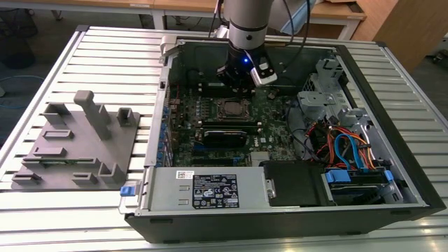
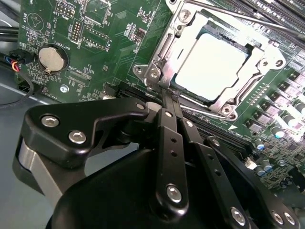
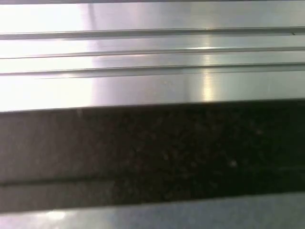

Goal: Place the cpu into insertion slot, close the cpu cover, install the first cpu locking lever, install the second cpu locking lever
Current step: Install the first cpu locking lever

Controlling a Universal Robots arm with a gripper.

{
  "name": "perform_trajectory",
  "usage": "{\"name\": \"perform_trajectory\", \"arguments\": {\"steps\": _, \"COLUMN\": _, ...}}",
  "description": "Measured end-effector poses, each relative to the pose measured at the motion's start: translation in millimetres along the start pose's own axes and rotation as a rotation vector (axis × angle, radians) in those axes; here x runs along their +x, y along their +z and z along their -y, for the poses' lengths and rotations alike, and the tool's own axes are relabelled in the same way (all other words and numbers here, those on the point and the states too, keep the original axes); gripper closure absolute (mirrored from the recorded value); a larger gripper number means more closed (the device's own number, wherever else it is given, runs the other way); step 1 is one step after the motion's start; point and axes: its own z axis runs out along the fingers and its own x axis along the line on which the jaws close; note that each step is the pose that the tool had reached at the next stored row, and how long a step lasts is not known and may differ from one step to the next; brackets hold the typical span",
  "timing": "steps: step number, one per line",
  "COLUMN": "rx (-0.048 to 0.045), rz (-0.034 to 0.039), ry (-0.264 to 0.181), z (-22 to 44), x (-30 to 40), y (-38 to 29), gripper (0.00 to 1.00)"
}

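While the open computer case lies on its side across the ribbed metal table, the arm reaches down into it from the far end, above the green motherboard. Off to the exterior view's left of the case, well apart from the arm, a grey plastic fixture with upright posts sits on the table. Nearer the camera than the arm, a grey power supply box fills the case's near edge.

Seen in the second wrist view, the gripper has its two black fingers pressed together, clenched with nothing large between them, tips right at the edge of the insertion slot. Just beyond the tips the cpu lies seated flat in that slot, its pale metal top showing through the window of the cpu cover, which lies down around it. A thin lever rod runs along the far side of the cover. Off to one side of the fingers sits a round coin battery.
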Motion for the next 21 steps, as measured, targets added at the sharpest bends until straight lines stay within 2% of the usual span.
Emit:
{"name": "perform_trajectory", "arguments": {"steps": 9, "rx": 0.0006, "rz": -0.0017, "ry": 0.000, "z": 0.2, "x": -0.7, "y": 2.7, "gripper": 0.89}}
{"name": "perform_trajectory", "arguments": {"steps": 17, "rx": 0.0000, "rz": -0.0014, "ry": 0.000, "z": 0.0, "x": -0.8, "y": 0.5, "gripper": 0.89}}
{"name": "perform_trajectory", "arguments": {"steps": 21, "rx": 0.0043, "rz": -0.0020, "ry": 0.000, "z": 0.3, "x": -0.6, "y": 5.6, "gripper": 0.89}}
